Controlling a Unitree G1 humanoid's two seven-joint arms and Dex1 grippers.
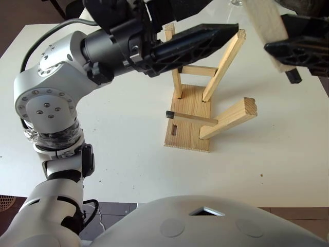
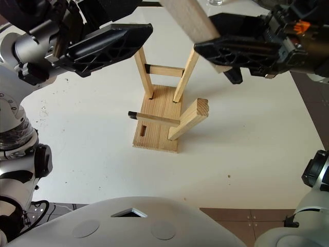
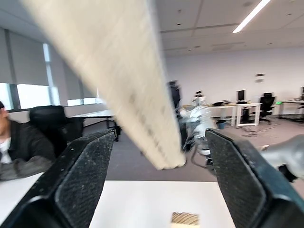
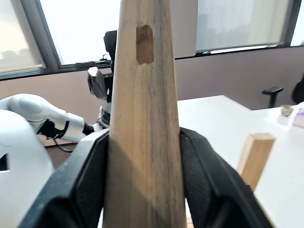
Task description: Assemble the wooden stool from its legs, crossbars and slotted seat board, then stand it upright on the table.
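Seat board of pale slotted wood [image 1: 187,138] flat mid white table [image 1: 103,128] | two wooden legs [image 1: 223,67] upright in it, crossbar [image 1: 198,70] between; third leg [image 1: 229,119] leaning | right gripper [image 2: 216,57] clamped on loose wooden leg [image 2: 187,18] above | left gripper [image 3: 161,147] spread wide near upright legs' tops

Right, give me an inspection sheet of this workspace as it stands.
Surface: white table, a few dark specks.
Job's things: seat board lies flat; two upright legs stand on it, joined by a crossbar; a third leg leans tilted from the board, with a second crossbar sticking out of it; the fourth leg is held in the air.
Clutter: small round item, too small to identify.
Grippers: left gripper open, up by the upright legs' tops; right gripper shut on the fourth leg.
Cables: dark cable along the left arm.
Surroundings: office desks, windows.
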